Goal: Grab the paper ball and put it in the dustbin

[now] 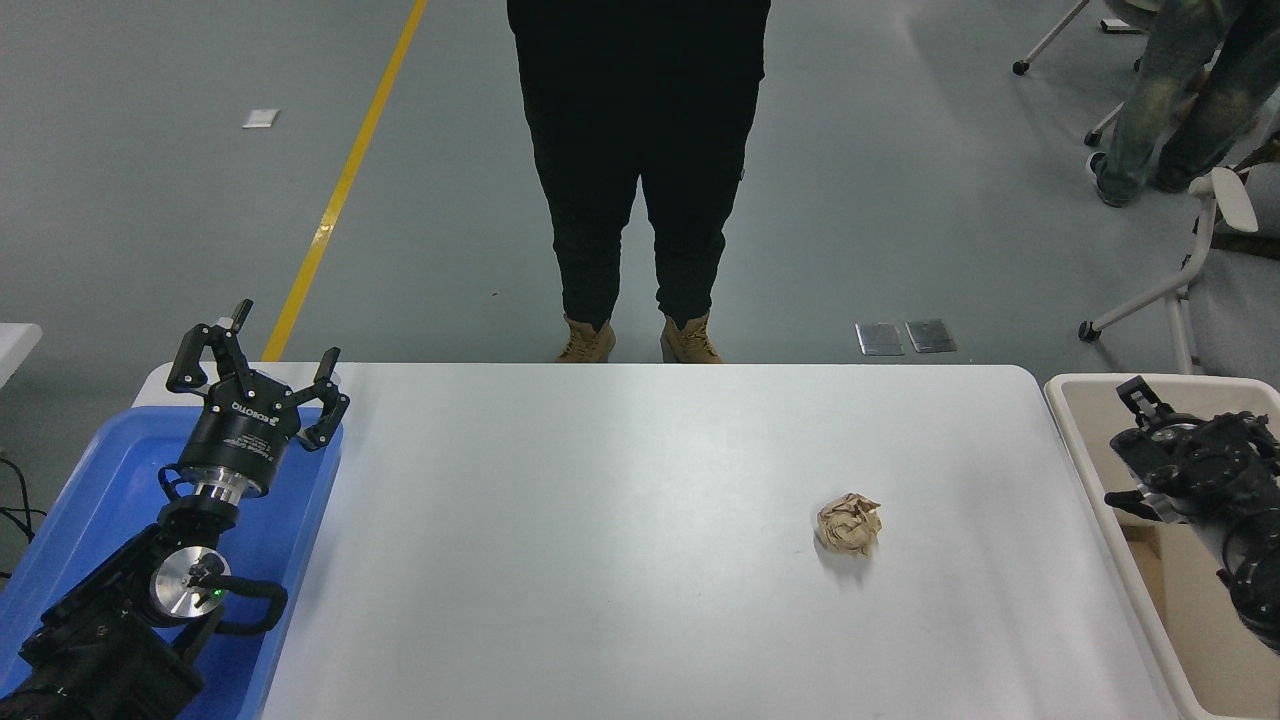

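The paper ball (849, 524), a crumpled tan-brown wad, lies on the white table (600, 520) right of centre. The beige dustbin (1098, 478) stands against the table's right edge. My right gripper (1126, 448) hangs over the dustbin's inside, open with nothing between its fingers, well to the right of the ball and apart from it. At the lower left, my left gripper (264, 352) is parked above the blue tray, open and holding nothing.
A shallow blue tray (110, 470) sits at the table's left end under the left arm. One person in black trousers and tan boots (640, 340) stands at the far edge. Another person and a white chair frame (1190, 270) are at the top right.
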{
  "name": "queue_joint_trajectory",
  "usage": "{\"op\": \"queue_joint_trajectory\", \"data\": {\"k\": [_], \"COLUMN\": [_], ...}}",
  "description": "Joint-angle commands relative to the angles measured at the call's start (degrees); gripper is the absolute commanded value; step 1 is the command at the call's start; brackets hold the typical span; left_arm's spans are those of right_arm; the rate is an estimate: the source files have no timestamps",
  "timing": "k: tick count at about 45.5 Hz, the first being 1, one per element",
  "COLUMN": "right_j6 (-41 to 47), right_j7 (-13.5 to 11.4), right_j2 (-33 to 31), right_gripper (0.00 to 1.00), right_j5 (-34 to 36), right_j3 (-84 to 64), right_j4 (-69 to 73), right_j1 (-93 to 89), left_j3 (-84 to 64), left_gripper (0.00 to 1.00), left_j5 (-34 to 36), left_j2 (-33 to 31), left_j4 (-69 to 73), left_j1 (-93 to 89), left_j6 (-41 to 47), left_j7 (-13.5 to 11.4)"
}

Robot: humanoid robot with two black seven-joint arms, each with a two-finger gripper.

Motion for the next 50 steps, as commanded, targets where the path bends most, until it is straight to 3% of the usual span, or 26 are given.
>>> {"op": "queue_joint_trajectory", "data": {"k": [1, 50], "right_j6": [0.0, 0.2], "right_j7": [0.0, 0.0], "right_j2": [0.0, 0.1], "right_gripper": [1.0, 1.0], "right_j5": [0.0, 0.1], "right_j3": [0.0, 0.0], "right_j4": [-0.2, 0.0], "right_j1": [-0.7, 1.3], "left_j3": [0.0, 0.0], "left_gripper": [0.98, 0.98], "left_j5": [0.1, 0.0], "left_j2": [0.0, 0.0], "left_j4": [0.0, 0.0], "left_j1": [0.0, 0.0], "left_j6": [0.0, 0.0], "left_j7": [0.0, 0.0]}}
